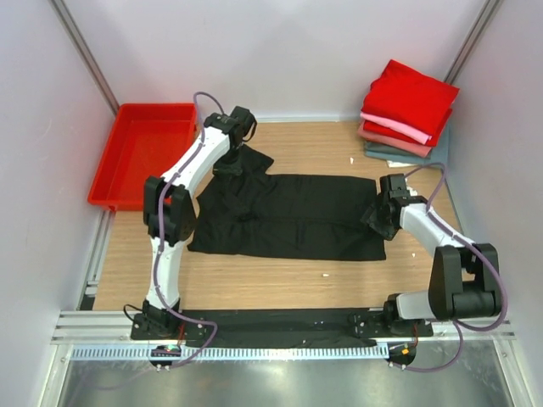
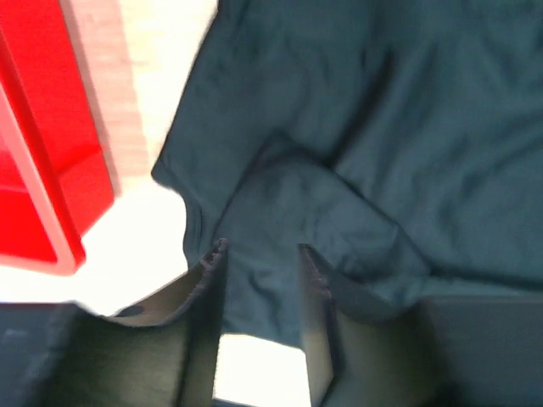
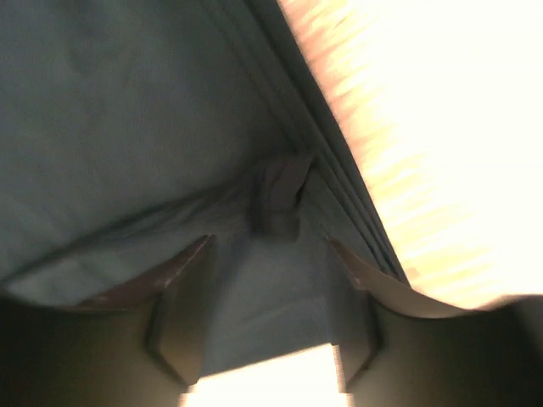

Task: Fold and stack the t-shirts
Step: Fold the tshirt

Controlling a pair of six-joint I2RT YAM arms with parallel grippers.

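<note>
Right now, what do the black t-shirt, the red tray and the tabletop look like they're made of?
The black t-shirt looks like soft matte cloth: it creases and lies limp. The red tray looks like smooth moulded plastic, with rigid raised walls. The tabletop shows light wood grain, real or laminate I cannot tell.

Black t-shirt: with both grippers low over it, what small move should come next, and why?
Probably raise both grippers straight up, clear of the cloth. The left gripper and right gripper both show jaws apart with nothing pinched. The black t-shirt lies flat in a long strip, so it seems to need another fold. Lifting off first avoids dragging it.
</note>
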